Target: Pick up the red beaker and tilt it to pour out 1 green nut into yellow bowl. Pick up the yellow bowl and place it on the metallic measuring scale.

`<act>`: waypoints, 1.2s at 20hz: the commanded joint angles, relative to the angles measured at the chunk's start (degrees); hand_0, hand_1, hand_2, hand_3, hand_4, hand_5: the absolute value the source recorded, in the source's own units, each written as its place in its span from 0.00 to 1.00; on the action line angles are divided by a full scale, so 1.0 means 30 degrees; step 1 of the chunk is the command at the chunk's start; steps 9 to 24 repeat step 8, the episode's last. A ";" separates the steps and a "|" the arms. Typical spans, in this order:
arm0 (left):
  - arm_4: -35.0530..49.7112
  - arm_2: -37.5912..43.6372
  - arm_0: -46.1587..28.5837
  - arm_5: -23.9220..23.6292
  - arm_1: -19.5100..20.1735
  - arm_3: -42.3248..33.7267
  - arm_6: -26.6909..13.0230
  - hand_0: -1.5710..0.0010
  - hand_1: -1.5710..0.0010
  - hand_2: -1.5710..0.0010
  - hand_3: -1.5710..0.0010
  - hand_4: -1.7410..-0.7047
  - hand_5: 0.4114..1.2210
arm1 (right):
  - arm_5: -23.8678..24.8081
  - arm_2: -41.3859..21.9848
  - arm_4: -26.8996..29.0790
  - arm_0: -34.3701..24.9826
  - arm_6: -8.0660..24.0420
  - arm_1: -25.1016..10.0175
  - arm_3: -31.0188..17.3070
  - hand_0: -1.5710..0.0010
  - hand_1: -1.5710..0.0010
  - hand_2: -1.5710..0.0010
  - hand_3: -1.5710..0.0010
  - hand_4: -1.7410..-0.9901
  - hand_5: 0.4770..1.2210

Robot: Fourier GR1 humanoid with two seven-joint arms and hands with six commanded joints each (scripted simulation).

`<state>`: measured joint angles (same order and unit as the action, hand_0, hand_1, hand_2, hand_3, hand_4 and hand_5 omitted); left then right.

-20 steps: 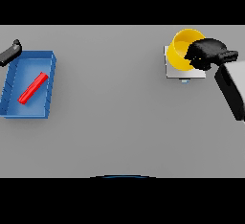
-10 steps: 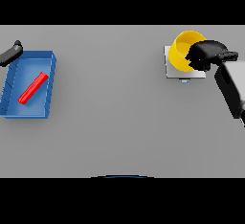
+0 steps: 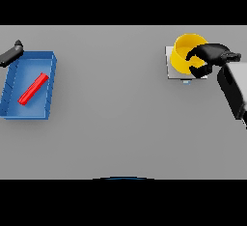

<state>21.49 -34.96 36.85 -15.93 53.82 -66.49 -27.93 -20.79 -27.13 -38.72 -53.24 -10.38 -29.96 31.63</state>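
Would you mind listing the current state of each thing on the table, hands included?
yellow bowl: upright on the metallic scale, contents not visible.
metallic scale: flat on the table, bearing the bowl.
red beaker: lying on its side in the blue tray.
blue tray: flat, holding the beaker.
right hand: curled on the bowl's rim.
left hand: idle at the tray's far corner.

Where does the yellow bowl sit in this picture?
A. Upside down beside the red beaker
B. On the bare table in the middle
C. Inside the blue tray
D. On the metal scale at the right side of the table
D. The yellow bowl rests on the metal scale at the table's right side, with the right robot hand curled on its rim; the blue tray holds only the red beaker.
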 commanded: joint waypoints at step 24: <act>-0.0104 -0.0108 0.0159 -0.0193 -0.0064 -0.0118 -0.0475 1.00 1.00 1.00 1.00 0.86 0.44 | -0.0116 -0.0344 -0.0412 -0.0289 -0.0330 -0.0270 -0.0119 0.97 0.98 0.96 0.83 0.44 0.43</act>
